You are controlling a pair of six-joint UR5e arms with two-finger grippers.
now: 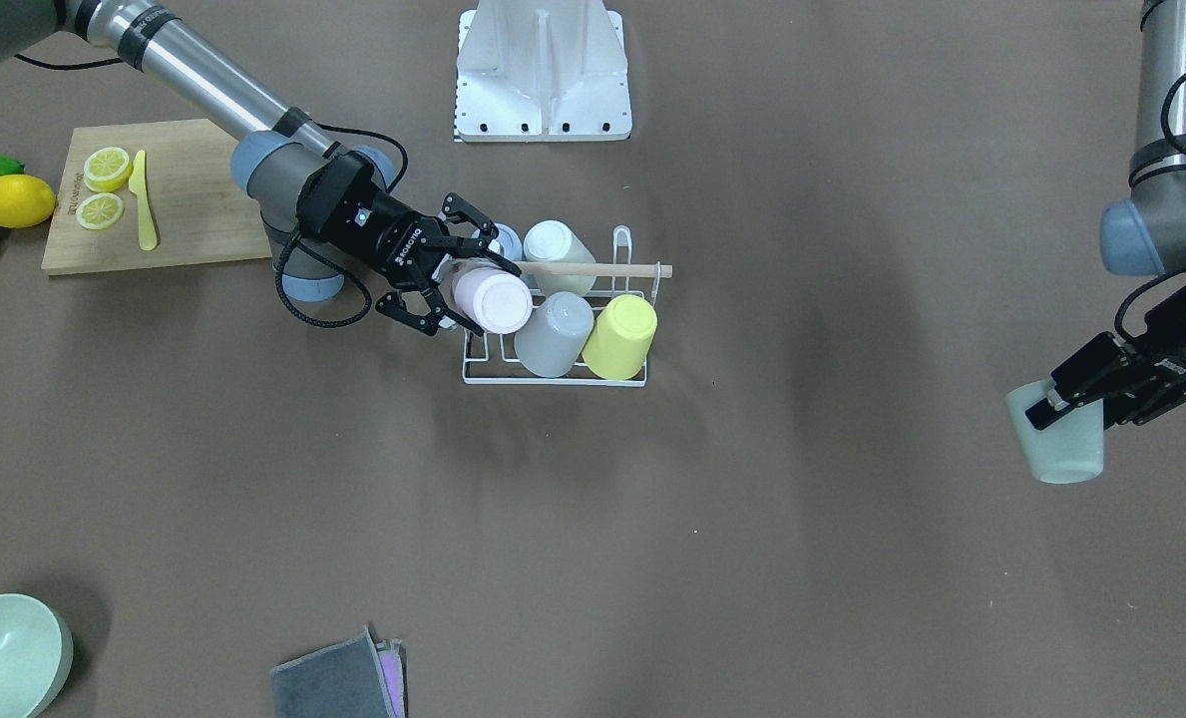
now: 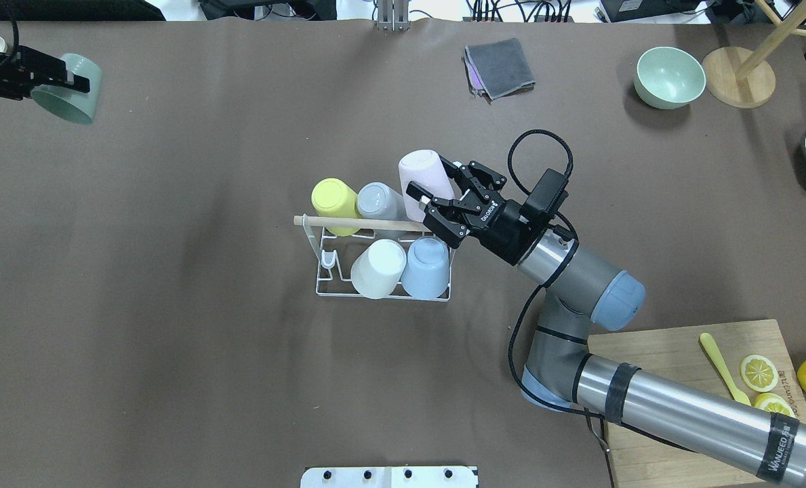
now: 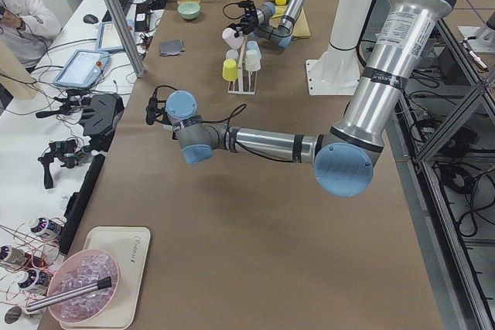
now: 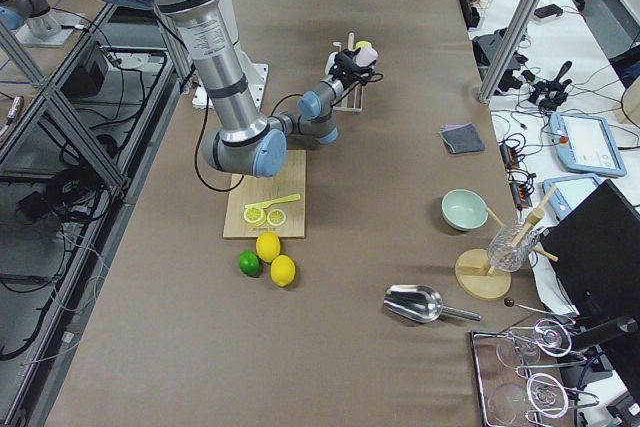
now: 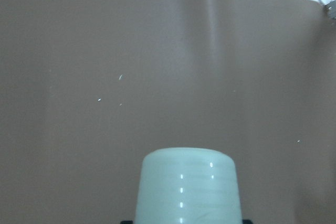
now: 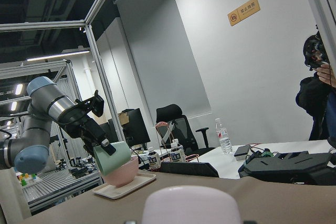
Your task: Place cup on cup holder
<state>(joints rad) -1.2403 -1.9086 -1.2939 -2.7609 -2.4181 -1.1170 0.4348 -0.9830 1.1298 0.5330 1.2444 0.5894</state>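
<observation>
Seems to be seating the pink cup (image 1: 493, 299), tilted just beside the grey cup (image 1: 553, 334) at the end of the cup holder (image 1: 553, 380), with the right tool (image 1: 475, 284) closed on its sides and the left tool (image 1: 1066, 404) gripping a green cup (image 1: 1061, 454) well apart over the worktop, so next probably needs lowering fully onto the holder, then opening.

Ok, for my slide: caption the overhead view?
Right gripper straddles pink cup at the cup holder; left gripper holds green cup.

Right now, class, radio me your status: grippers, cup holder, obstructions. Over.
Right gripper clamped on pink cup at end of cup holder. Left gripper holding green cup, far off. Four racked cups crowd the slot.
</observation>
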